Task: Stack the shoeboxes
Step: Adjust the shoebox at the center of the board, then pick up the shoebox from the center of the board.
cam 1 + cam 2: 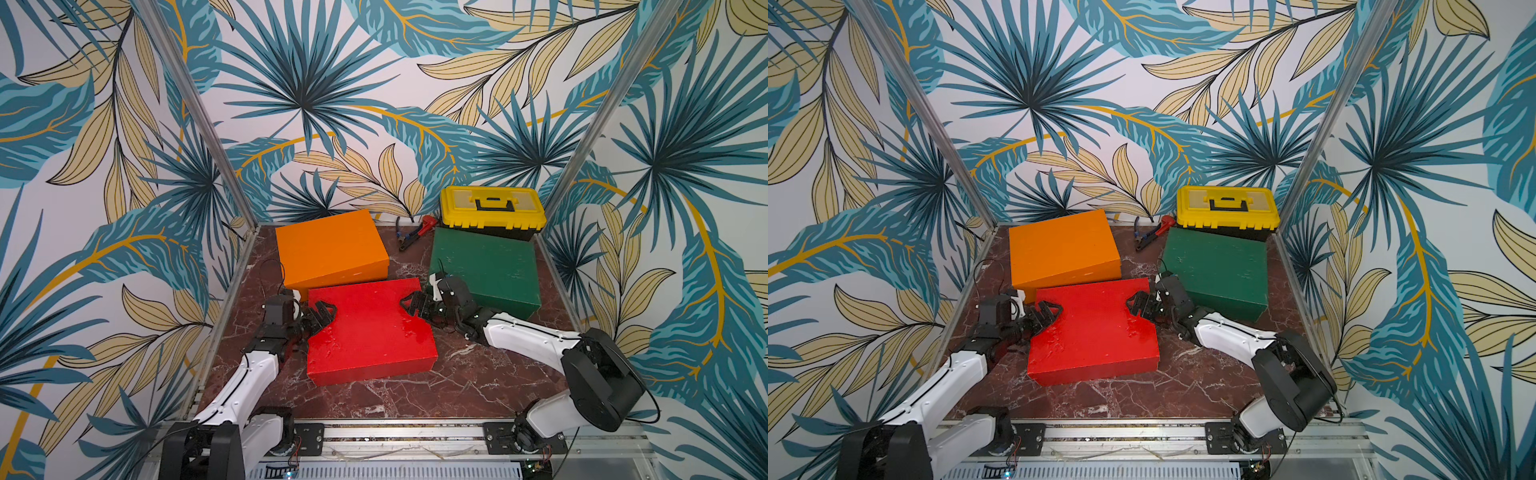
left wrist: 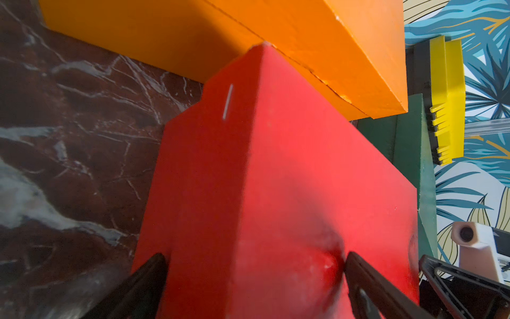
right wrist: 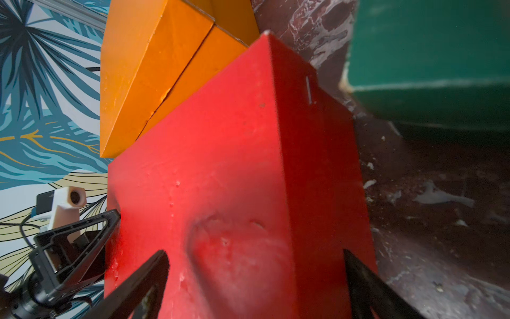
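Note:
The red shoebox [image 1: 374,336] [image 1: 1096,332] lies mid-table, its far corner against the orange shoebox [image 1: 328,249] [image 2: 317,41] behind it. To the right sits the dark green shoebox [image 1: 490,266] [image 3: 427,55], apart from the red one. My left gripper [image 1: 328,313] [image 2: 254,256] is open wide over the red box's left end, one finger on the lid and one down the side. At the red box's right end my right gripper [image 1: 405,303] [image 3: 254,251] is open in the same way. The red box is still on the table.
A yellow-lidded black toolbox [image 1: 492,208] stands at the back right, right behind the green box. Pliers [image 1: 404,239] and a red tool [image 1: 427,224] lie by the back wall. Leaf-patterned walls close in the marble table [image 1: 478,382] on three sides.

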{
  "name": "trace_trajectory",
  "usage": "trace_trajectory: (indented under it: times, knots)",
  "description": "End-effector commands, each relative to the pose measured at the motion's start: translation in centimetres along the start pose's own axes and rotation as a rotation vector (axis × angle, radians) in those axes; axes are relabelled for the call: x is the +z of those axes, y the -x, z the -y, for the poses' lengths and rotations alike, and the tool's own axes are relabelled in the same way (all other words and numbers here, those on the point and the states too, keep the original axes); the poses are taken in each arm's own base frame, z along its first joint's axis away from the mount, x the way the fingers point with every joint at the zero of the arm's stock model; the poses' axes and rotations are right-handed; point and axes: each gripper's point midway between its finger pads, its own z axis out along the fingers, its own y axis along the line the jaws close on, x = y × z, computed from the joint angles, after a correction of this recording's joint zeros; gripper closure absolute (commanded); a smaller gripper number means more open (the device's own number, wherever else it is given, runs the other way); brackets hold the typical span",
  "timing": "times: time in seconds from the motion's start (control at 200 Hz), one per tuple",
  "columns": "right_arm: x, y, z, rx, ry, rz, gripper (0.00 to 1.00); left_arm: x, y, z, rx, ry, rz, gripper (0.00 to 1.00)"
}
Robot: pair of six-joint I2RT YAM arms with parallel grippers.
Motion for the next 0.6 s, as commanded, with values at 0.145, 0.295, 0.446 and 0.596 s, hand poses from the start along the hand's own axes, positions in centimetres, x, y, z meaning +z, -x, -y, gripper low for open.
trace_trajectory:
  times: [0.145,0.295,0.446,0.596]
  knots:
    - [0.1,-3.2,2.0,-0.070,-0.075,-0.064,0.01,0.0,-5.9,-0.1,-0.060,-0.035,-0.254,0.00]
    - [1.6,-4.3,5.6,0.020,-0.034,-0.134,0.01,0.1,-6.2,-0.7,-0.066,-0.021,-0.255,0.00]
    - [3.4,-5.5,5.4,0.040,0.032,-0.195,0.01,0.0,-6.5,-0.9,-0.067,-0.023,-0.253,0.00]
    - [3.5,-5.6,5.2,0.037,0.042,-0.204,0.01,0.0,-6.7,-1.0,-0.064,-0.030,-0.257,0.00]
